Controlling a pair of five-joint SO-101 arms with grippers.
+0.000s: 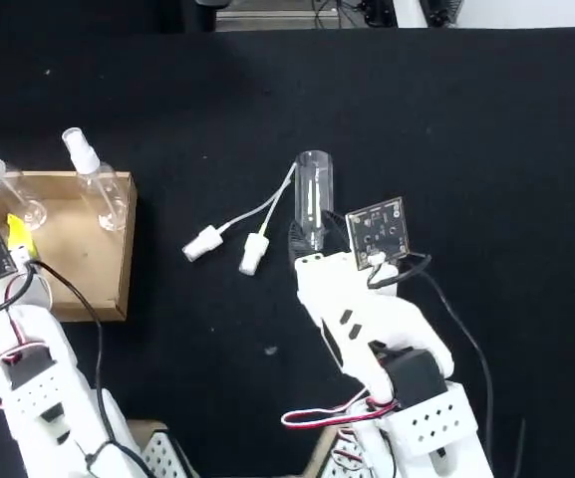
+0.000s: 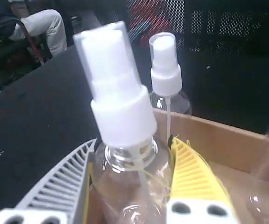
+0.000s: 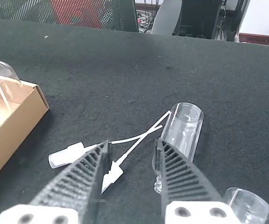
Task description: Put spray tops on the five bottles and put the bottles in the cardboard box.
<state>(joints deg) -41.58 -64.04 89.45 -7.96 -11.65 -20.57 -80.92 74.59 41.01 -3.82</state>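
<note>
A cardboard box (image 1: 88, 269) sits at the table's left with two clear bottles standing in it and a third in my left gripper, all with white spray tops. My left gripper (image 2: 133, 141) is shut on the third bottle (image 2: 125, 177) just below its spray top (image 2: 118, 93); in the high view this gripper (image 1: 10, 237) is over the box. Another capped bottle (image 1: 103, 189) stands behind it. An uncapped bottle (image 1: 312, 199) lies on the black table. Two loose spray tops (image 1: 204, 242) (image 1: 254, 254) lie beside it, their tubes pointing toward it. My right gripper (image 3: 132, 143) hangs open above them.
In the right wrist view, another clear uncapped bottle (image 3: 246, 205) lies close beside my right gripper. The black table (image 1: 446, 129) is bare on the far and right sides. Cables trail from both arms near the front edge.
</note>
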